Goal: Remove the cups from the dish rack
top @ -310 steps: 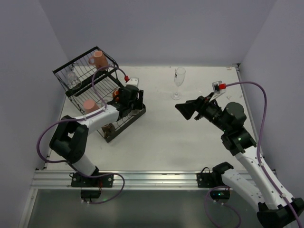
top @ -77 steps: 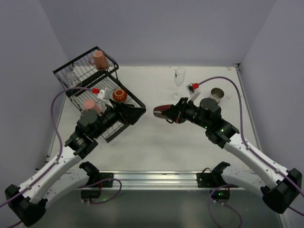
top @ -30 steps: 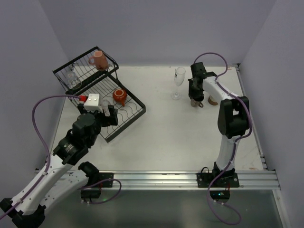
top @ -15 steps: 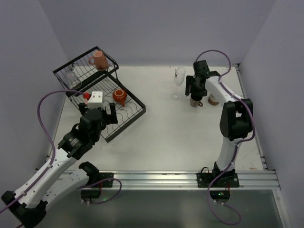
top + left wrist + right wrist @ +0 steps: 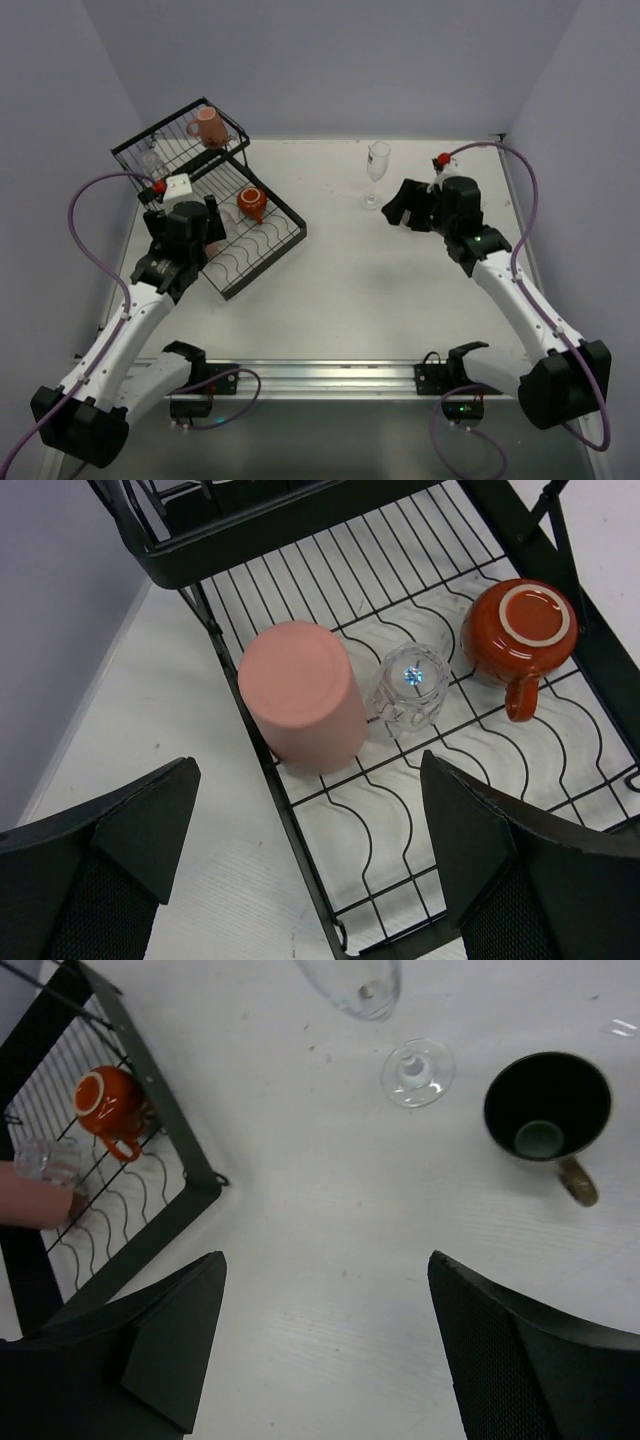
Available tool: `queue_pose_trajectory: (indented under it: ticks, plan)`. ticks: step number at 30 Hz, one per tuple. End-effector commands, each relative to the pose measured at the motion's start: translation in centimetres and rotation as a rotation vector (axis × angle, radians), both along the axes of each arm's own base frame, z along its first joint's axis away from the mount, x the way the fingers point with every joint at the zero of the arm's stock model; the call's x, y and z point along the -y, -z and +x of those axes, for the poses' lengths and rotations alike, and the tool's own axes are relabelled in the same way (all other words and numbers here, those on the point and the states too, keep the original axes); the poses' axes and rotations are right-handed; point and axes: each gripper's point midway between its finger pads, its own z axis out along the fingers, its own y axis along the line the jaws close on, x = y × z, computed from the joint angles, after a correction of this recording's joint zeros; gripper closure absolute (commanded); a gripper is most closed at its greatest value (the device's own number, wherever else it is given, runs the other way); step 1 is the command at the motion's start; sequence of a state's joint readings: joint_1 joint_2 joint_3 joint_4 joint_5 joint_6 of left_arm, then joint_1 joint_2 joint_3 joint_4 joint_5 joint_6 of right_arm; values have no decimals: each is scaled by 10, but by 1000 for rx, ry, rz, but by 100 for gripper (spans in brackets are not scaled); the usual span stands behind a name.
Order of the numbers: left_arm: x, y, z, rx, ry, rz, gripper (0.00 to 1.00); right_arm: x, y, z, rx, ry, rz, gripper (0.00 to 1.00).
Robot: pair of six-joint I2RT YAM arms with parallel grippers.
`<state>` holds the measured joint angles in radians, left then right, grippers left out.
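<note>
Standing mouth-up on the table (image 5: 330,1190), the brown cup (image 5: 547,1110) sits beyond the spread fingers of the right gripper (image 5: 325,1280), which clamped it a second ago; the left gripper (image 5: 312,780) gapes over the inverted salmon tumbler (image 5: 300,695).

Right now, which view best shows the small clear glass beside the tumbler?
Left wrist: the clear glass is close and whole. Right wrist shows it small, at the edge; top external, I cannot make it out.

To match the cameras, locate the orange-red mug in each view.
Top external: orange-red mug left of centre, on the dish rack.
Left wrist: mug upper right, upside down.
Right wrist: mug upper left, inside the rack's frame.
Shared landmark: the rack's black frame beside it.
</note>
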<state>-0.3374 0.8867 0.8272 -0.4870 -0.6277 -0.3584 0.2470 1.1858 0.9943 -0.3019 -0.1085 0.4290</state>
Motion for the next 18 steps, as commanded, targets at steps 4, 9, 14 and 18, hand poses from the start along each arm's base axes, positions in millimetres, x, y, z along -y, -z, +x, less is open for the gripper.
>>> queue_pose_trajectory:
  ticks: [4,9,14,18]
  plan:
    - [-3,-3,20,50,-87,-92,0,-65,-25,-42,142,-216,192,16]
    - [-5,22,31,17,-148,-99,0,-79,-40,-66,183,-306,257,17]
    - [-19,30,38,38,-237,-57,2,-86,-46,-80,198,-360,296,18]
    - [-27,44,46,9,-272,-40,5,-90,-50,-88,198,-396,314,19]
